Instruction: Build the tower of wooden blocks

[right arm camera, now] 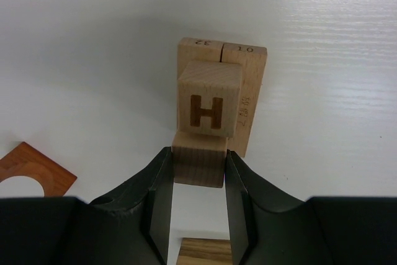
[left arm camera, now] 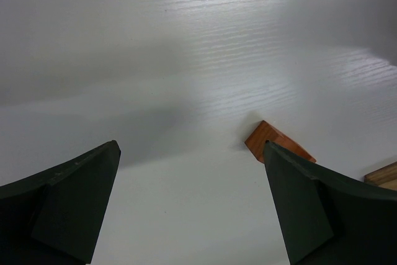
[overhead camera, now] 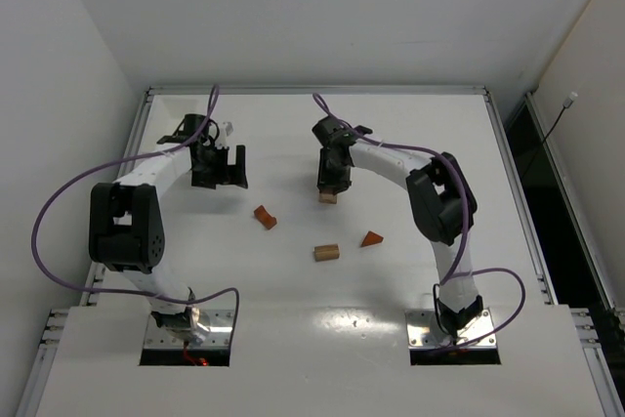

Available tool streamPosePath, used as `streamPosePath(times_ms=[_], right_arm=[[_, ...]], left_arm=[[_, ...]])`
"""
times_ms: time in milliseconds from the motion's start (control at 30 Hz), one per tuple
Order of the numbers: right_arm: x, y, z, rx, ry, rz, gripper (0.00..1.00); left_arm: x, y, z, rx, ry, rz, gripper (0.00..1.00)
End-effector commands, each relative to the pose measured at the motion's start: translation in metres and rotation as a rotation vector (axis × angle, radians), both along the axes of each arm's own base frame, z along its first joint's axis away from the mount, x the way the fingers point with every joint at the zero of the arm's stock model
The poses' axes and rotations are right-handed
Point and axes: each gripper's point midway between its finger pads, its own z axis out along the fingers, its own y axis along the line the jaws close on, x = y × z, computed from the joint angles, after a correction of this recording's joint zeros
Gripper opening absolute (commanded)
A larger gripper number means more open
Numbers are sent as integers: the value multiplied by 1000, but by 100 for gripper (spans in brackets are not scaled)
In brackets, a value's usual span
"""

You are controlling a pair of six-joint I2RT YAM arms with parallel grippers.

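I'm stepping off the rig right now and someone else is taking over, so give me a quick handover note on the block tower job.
The left gripper is open and empty, above the table.
The right gripper is shut on a pale block at the tower.
Tower so far: the H cube and two numbered pale blocks sit right against the held block. I cannot tell whether that block is seated.
Loose on the table: the brown arch piece, tan block and triangular wedge.
Left to do: release the held block, then probably add those three.
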Motion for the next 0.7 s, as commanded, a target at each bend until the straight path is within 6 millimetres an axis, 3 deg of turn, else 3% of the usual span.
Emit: streamPosePath(times_ms=[0, 667], right_arm=[[24, 11, 18, 48, -73, 3, 0], [26, 7, 11, 21, -68, -5, 0]], left_arm=[[11, 2, 10, -14, -30, 13, 99], [18, -3, 7, -39, -21, 0, 99]])
